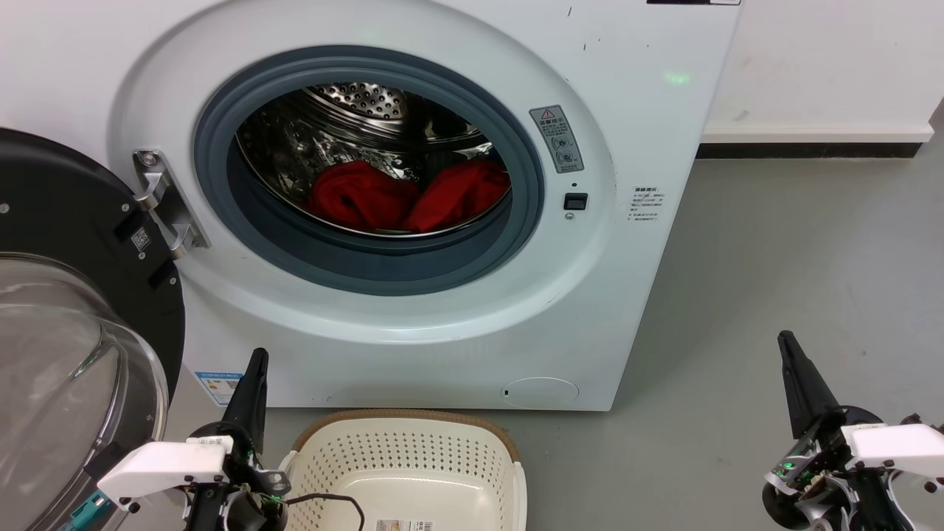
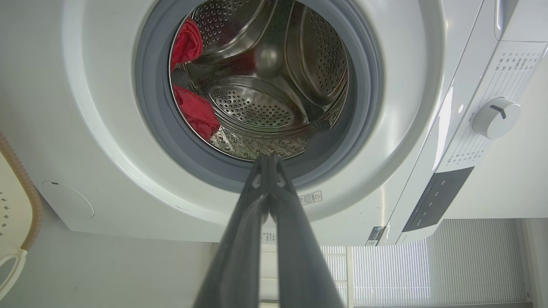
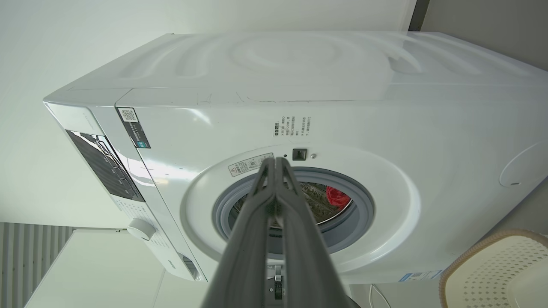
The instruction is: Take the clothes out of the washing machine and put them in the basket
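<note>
Two bright red clothes bundles (image 1: 409,195) lie side by side at the bottom of the steel drum of the white washing machine (image 1: 634,133), whose port stands open. The same clothes (image 2: 195,109) show inside the drum in the left wrist view, and a red patch of clothes (image 3: 338,196) in the right wrist view. The cream basket (image 1: 405,461) with a brown rim sits on the floor before the machine and holds no clothes. My left gripper (image 1: 257,355) is shut, empty, low at the left beside the basket. My right gripper (image 1: 784,339) is shut, empty, low at the right.
The black-rimmed glass door (image 1: 66,332) is swung open at the left, close to my left arm. A black cable (image 1: 332,501) hangs over the basket's near side. Grey floor (image 1: 774,295) stretches to the right of the machine up to a white wall.
</note>
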### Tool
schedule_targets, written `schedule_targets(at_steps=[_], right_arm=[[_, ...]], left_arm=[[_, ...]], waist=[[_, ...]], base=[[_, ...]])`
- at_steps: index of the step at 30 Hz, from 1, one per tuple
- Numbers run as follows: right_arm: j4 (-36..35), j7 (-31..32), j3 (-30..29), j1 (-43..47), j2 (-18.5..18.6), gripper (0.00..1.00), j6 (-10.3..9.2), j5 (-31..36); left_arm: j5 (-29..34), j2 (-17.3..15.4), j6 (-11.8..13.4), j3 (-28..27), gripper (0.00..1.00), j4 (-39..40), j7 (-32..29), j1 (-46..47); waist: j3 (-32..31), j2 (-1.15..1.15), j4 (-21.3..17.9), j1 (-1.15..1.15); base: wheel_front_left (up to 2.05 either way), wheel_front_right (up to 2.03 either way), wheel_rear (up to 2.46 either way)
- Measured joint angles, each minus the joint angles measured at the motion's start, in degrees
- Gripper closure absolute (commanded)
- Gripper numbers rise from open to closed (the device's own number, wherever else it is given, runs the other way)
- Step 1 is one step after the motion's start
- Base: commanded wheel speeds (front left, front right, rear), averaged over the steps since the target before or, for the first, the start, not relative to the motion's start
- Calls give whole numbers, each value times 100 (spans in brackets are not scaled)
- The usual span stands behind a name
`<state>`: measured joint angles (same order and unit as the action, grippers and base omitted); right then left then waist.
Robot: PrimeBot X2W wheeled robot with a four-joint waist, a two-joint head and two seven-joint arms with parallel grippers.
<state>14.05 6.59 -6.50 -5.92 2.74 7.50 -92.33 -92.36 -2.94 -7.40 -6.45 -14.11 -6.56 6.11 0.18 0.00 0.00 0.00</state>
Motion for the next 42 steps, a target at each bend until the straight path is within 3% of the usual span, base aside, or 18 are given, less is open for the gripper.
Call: schedule_targets(at_steps=[9, 10, 28, 35, 42], right_arm=[[16, 0, 1, 10, -3, 100, 0, 2], [59, 0, 3, 37, -9, 0, 0, 2], [159, -414, 67, 304, -32, 0, -1, 457], [277, -584, -108, 300, -31, 0, -1, 1478], [-145, -748, -294, 298, -31, 0, -1, 2803]], left_arm=[[0, 1, 1, 3, 100, -21, 1, -8], [0, 4, 1, 10, 0, -60, 2, -35], [508, 23, 8, -36, 0, -100, 420, -338], [1168, 21, 8, -345, 0, -68, 587, -338], [1876, 22, 103, -632, 0, 181, 740, -337]], waist=[[0, 0, 0, 0], [0, 0, 0, 0], [15, 0, -9, 0], [19, 0, -17, 0], [37, 0, -20, 0]], base=[[0, 0, 0], [0, 0, 0], [0, 0, 0], [0, 0, 0], [0, 0, 0]])
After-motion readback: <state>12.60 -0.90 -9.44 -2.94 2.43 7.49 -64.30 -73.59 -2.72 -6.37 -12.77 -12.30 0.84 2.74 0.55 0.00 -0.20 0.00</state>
